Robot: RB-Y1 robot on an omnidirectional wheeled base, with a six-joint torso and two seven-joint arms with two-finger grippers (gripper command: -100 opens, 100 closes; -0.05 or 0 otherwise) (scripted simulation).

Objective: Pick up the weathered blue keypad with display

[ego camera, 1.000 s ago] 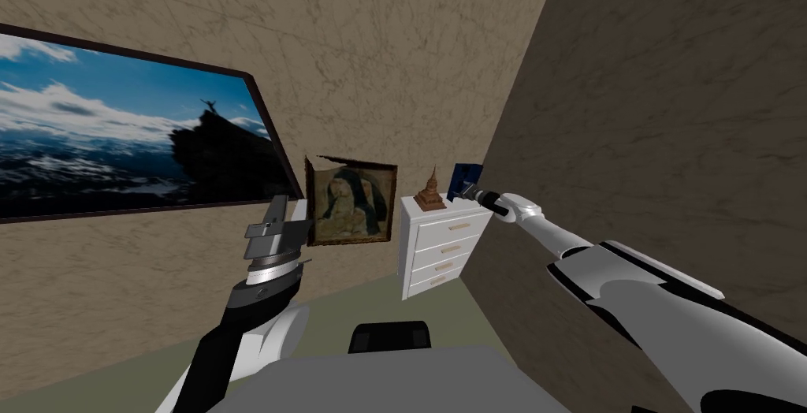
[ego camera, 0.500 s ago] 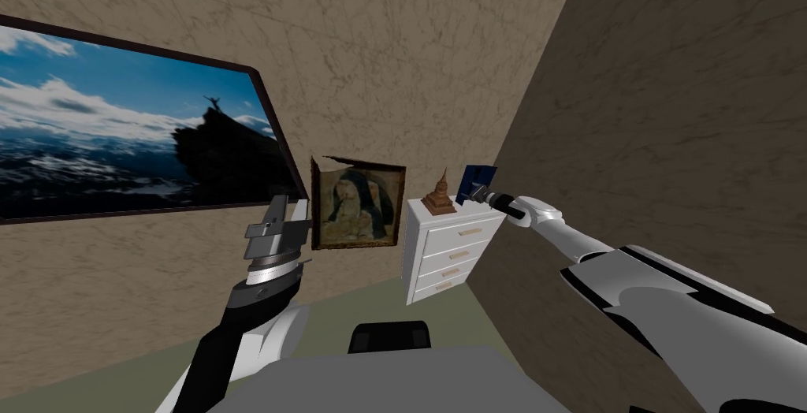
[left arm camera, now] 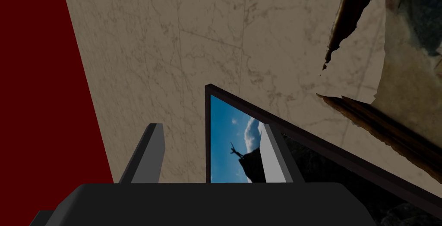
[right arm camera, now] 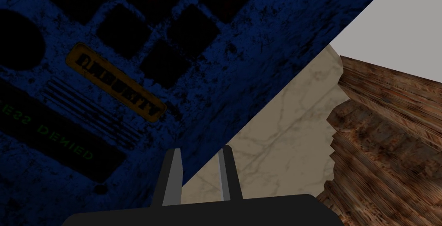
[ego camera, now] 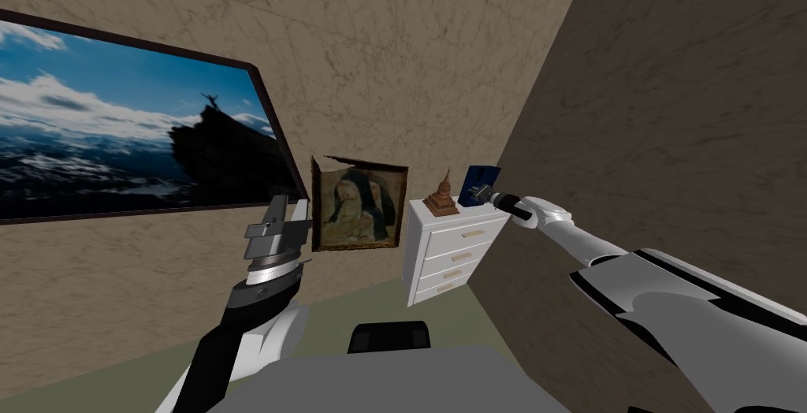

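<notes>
The weathered blue keypad (ego camera: 482,176) stands upright at the back right of a white dresser's top (ego camera: 473,213), against the wall corner. The right wrist view shows its scuffed blue face (right arm camera: 172,42) up close, with dark keys, a yellow label and a dark display with green letters. My right gripper (ego camera: 478,192) reaches out to it from the right. Its fingers (right arm camera: 198,149) stand close together, just by the keypad's edge. My left gripper (ego camera: 284,210) hangs raised at the left, far from the dresser, with its fingers (left arm camera: 211,126) open and nothing between them.
A brown tower-shaped figure (ego camera: 442,195) stands on the dresser just left of the keypad, close to my right gripper (right arm camera: 380,128). The dresser has several drawers (ego camera: 449,262). A torn framed painting (ego camera: 358,203) hangs on the wall by it. A brown wall (ego camera: 670,156) runs along my right arm.
My right gripper's fingers are still by the keypad's edge. The head view has shifted a little, and my right arm has stretched slightly further. The left arm has not moved.
</notes>
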